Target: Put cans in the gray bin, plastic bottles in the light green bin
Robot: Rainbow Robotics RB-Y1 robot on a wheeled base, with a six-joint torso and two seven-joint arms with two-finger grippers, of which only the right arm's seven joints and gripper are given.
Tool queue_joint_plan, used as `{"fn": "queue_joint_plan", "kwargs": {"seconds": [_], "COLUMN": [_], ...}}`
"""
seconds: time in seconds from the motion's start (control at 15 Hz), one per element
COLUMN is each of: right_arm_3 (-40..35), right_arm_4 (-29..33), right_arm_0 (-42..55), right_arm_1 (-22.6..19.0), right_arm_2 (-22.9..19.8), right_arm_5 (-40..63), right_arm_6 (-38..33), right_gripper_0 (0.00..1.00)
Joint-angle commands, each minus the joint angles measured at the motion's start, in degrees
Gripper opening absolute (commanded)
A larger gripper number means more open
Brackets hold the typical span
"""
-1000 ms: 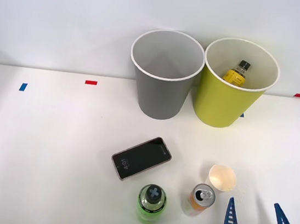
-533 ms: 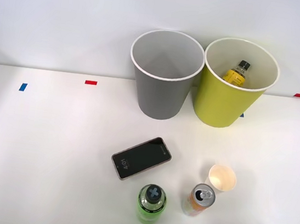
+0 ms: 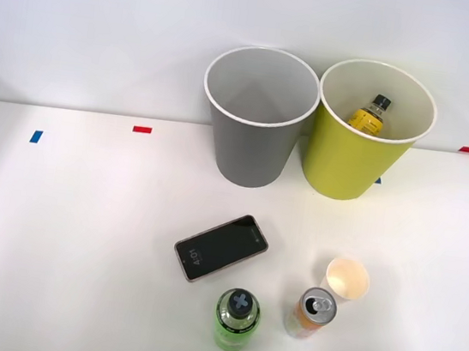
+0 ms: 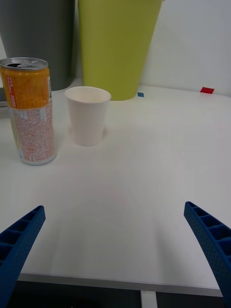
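Well, the tool (image 4: 115, 260) hangs spread wide at the table (image 3: 80, 233) edge; the orange can (image 4: 29, 110) stands upright just beside the paper cup (image 4: 88, 115), apparently clear of both fingers.

The light green bin (image 3: 352, 169) hides the yellow bottle's (image 3: 370, 115) lower body — only neck and shoulders show.

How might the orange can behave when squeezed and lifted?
The orange can stands upright with its tab opening showing, so it may be partly empty, light and easy to dent. Tall and narrow, it could tip if nudged. The paper cup stands close beside it and could be knocked.
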Motion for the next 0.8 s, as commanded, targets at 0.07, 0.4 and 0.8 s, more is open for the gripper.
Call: {"fn": "queue_joint_plan", "kwargs": {"seconds": [0.07, 0.4, 0.8], "right_arm_3": [0.21, 0.21, 0.21], "right_arm_4": [0.72, 0.72, 0.72], "right_arm_0": [0.03, 0.03, 0.03], "right_arm_1": [0.52, 0.52, 0.52], "right_arm_2": [0.00, 0.00, 0.00], "right_arm_5": [0.03, 0.03, 0.03], "right_arm_6": [0.03, 0.03, 0.03], "right_gripper_0": [1.00, 1.00, 1.00]}}
